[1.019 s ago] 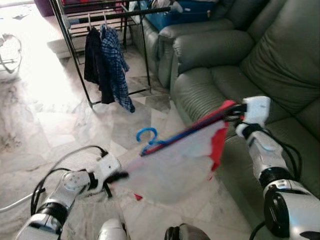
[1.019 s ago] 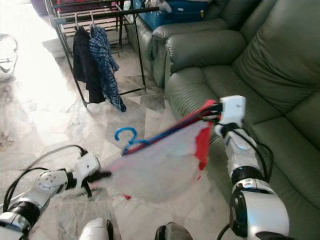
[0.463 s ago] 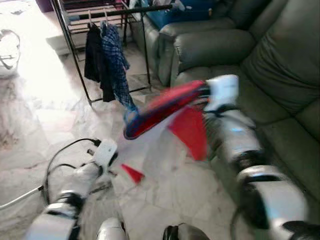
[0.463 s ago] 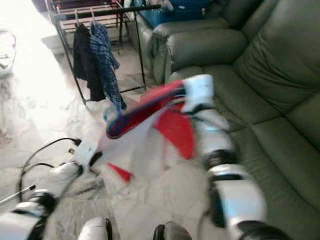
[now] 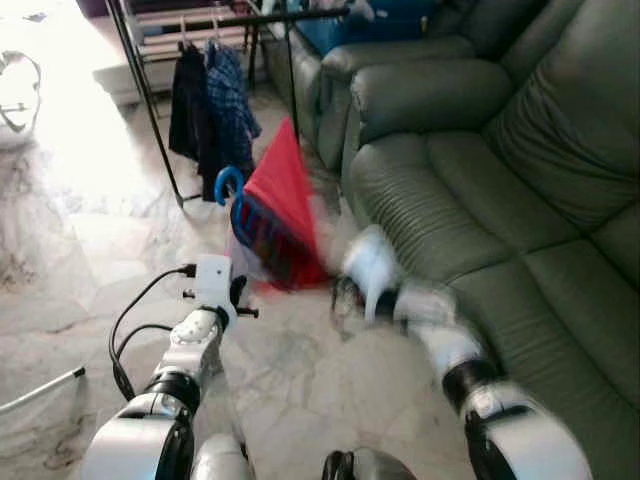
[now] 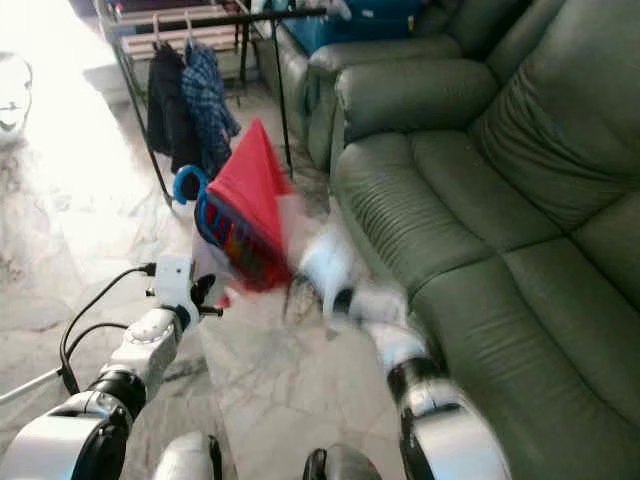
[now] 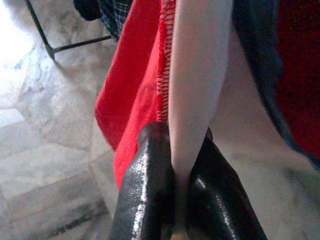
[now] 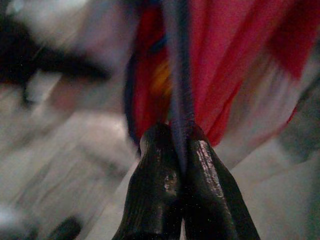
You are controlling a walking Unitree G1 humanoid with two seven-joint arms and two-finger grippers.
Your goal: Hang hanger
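A blue hanger (image 5: 229,185) carries a red and white garment (image 5: 279,196), held low over the marble floor in front of the drying rack (image 5: 283,17). My left gripper (image 7: 175,146) is shut on the garment's white and red edge, under the hanger's left side (image 5: 238,293). My right gripper (image 8: 180,134) is shut on the garment's dark blue edge. The right arm (image 5: 385,290) is motion-blurred beside the sofa's front. The hanger's hook points up, below the rack's top bar and apart from it.
A dark garment (image 5: 184,96) and a plaid shirt (image 5: 229,98) hang on the rack. The grey-green sofa (image 5: 480,150) fills the right side. A black cable (image 5: 131,318) loops beside my left arm. A white object (image 5: 16,88) stands at far left.
The right arm has swung down and left with the hanger. The garment, spread sideways before, is bunched upright nearer the rack. The left gripper has kept its hold on the cloth.
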